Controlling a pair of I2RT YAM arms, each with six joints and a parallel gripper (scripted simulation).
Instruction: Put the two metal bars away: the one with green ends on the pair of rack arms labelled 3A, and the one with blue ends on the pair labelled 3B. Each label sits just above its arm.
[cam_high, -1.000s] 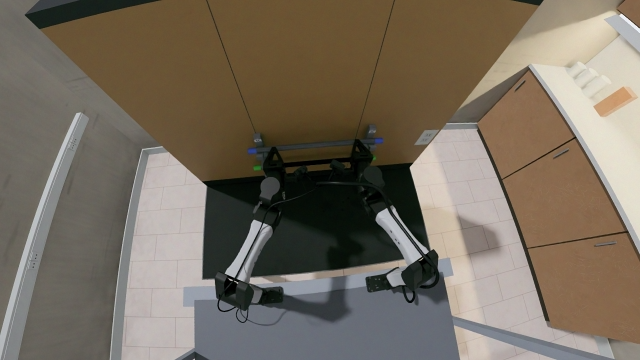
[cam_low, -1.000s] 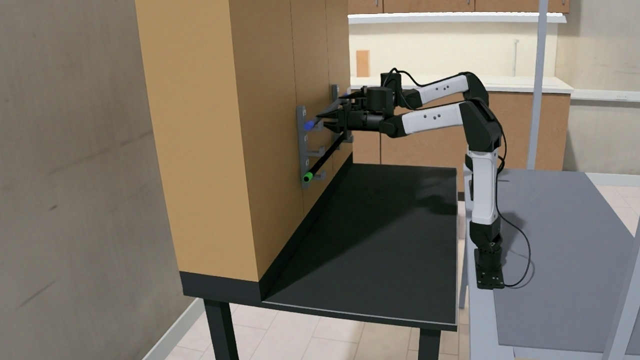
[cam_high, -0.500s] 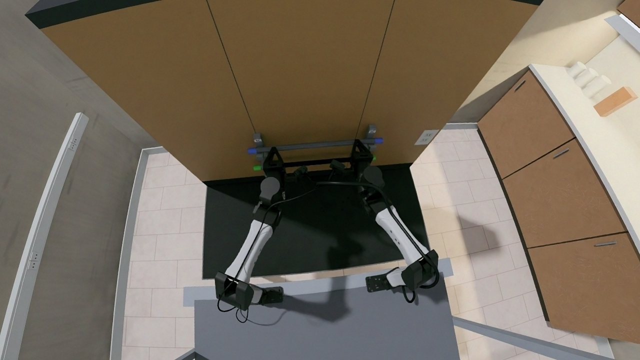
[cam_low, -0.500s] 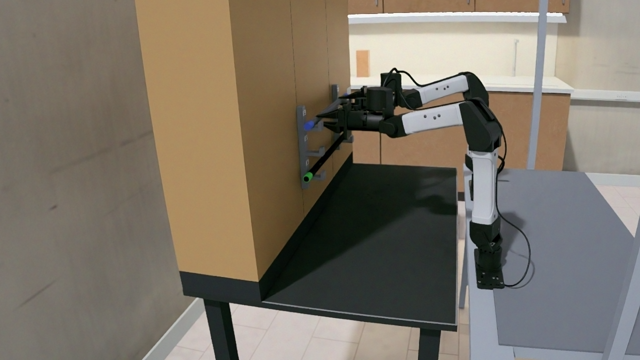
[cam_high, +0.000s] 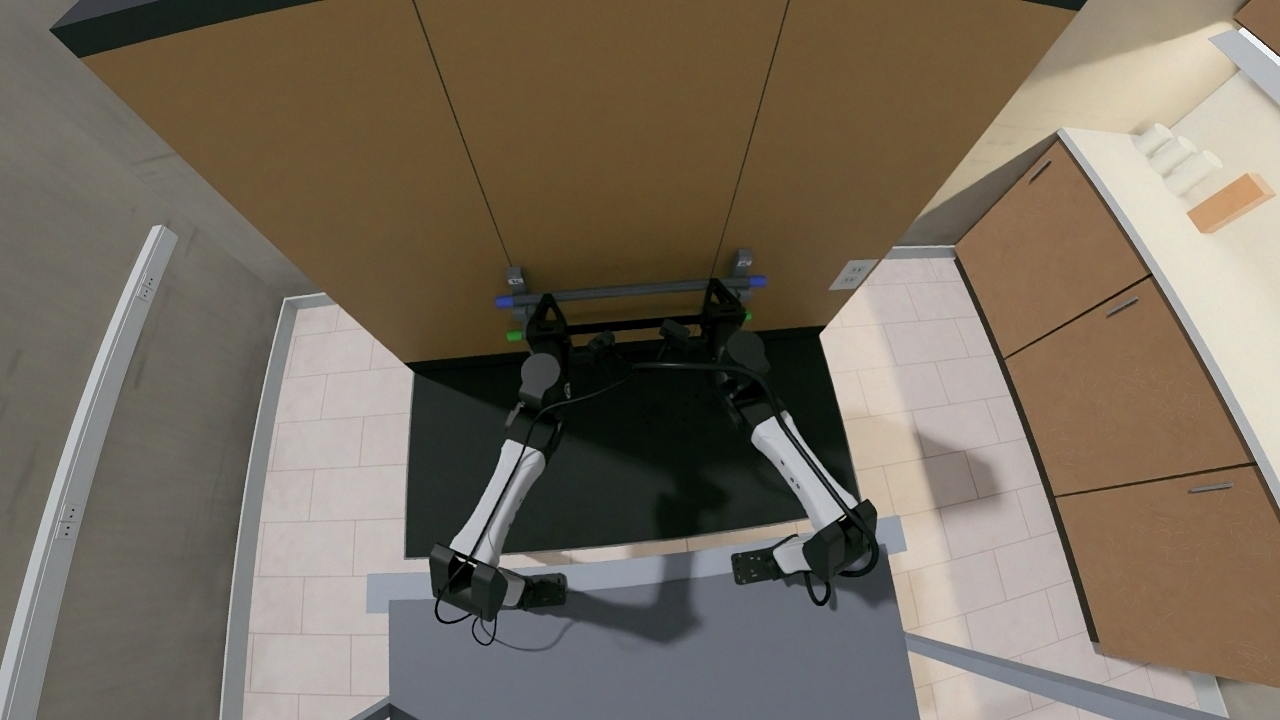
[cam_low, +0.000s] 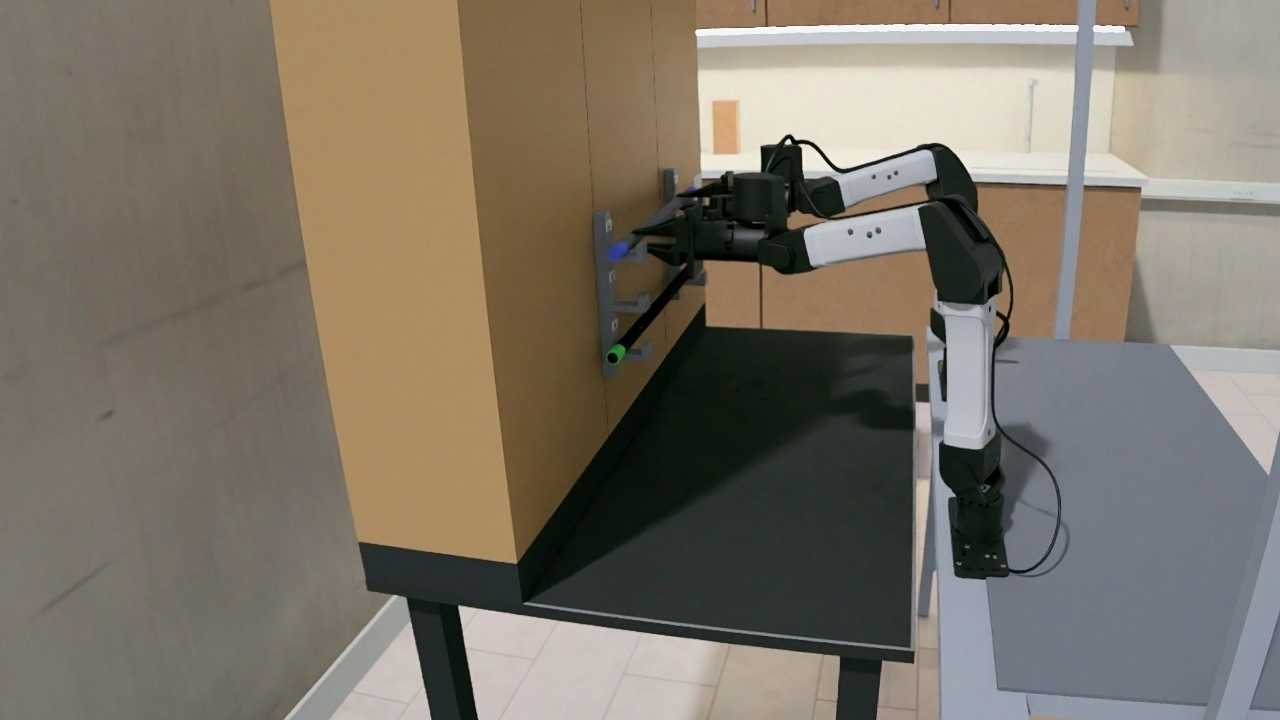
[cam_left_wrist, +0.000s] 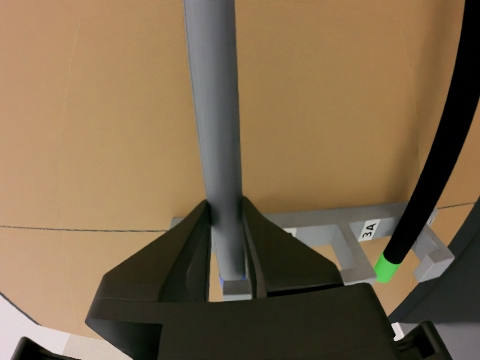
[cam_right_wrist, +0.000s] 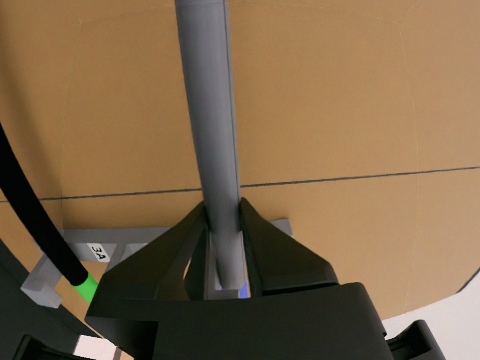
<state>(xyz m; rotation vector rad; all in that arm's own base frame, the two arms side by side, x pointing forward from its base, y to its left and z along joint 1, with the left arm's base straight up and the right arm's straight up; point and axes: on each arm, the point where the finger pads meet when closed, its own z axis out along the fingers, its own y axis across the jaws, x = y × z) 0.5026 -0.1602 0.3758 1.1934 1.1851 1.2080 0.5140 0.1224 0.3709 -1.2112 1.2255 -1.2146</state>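
Note:
The grey bar with blue ends (cam_high: 626, 290) (cam_low: 617, 250) (cam_left_wrist: 215, 100) (cam_right_wrist: 207, 100) lies level across the top pair of rack arms; whether it rests on them I cannot tell. My left gripper (cam_high: 546, 297) (cam_low: 646, 240) (cam_left_wrist: 225, 206) is shut on it near its left end. My right gripper (cam_high: 716, 282) (cam_right_wrist: 224, 207) is shut on it near its right end. The black bar with green ends (cam_high: 514, 336) (cam_low: 657, 308) (cam_left_wrist: 445, 160) (cam_right_wrist: 35, 215) sits on the lowest arms, below the label 3A (cam_left_wrist: 369, 230) (cam_right_wrist: 98, 252). The labels higher up are hidden or unreadable.
The left rack upright (cam_low: 604, 295) (cam_left_wrist: 320, 220) is on the brown wall panel (cam_high: 608, 134). The middle arm (cam_low: 632, 305) (cam_left_wrist: 356, 267) carries no bar. The black table (cam_high: 626, 474) (cam_low: 751, 501) lies below. Both grippers' cables hang over the forearms.

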